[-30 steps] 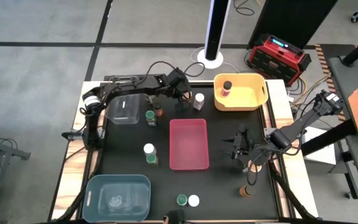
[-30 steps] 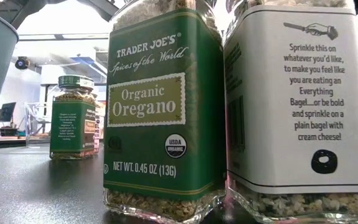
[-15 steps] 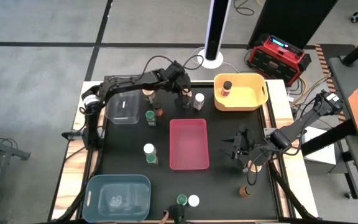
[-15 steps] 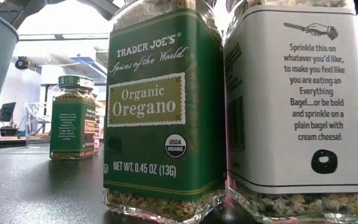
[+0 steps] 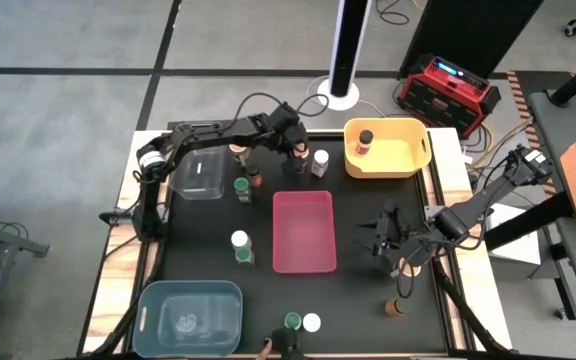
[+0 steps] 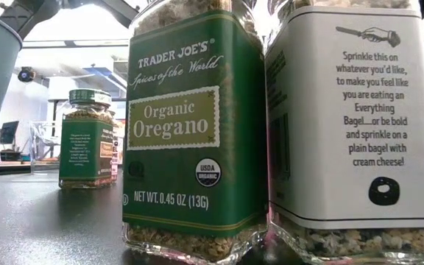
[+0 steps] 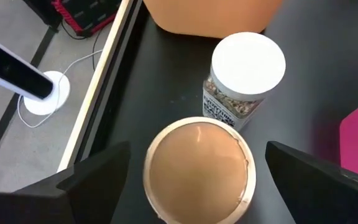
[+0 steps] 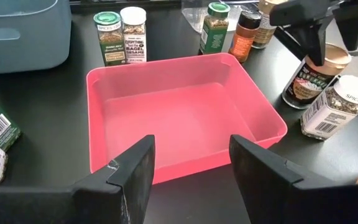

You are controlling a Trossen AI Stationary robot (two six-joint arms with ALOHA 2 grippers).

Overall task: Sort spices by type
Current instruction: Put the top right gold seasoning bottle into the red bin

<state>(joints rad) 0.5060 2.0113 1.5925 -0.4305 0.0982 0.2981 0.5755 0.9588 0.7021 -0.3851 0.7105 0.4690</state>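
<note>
Left gripper [image 7: 191, 180] hangs over a tan-lidded jar [image 7: 197, 167], fingers spread wide on either side, not touching; the jar's label is hidden beneath its lid. A white-lidded jar [image 7: 246, 74] stands just beside it, near the yellow bin [image 5: 386, 148]. Right gripper [image 8: 188, 171] waits, fingers parted and empty, facing the pink bin [image 8: 179, 115]. Down low, an oregano jar [image 6: 193, 132] blocks most of the table.

left arm [image 5: 208, 130]: dark jointed links, white collar | right arm [image 5: 468, 210]: dark links | end effector fingers [image 8: 135, 174]: flat black
</note>
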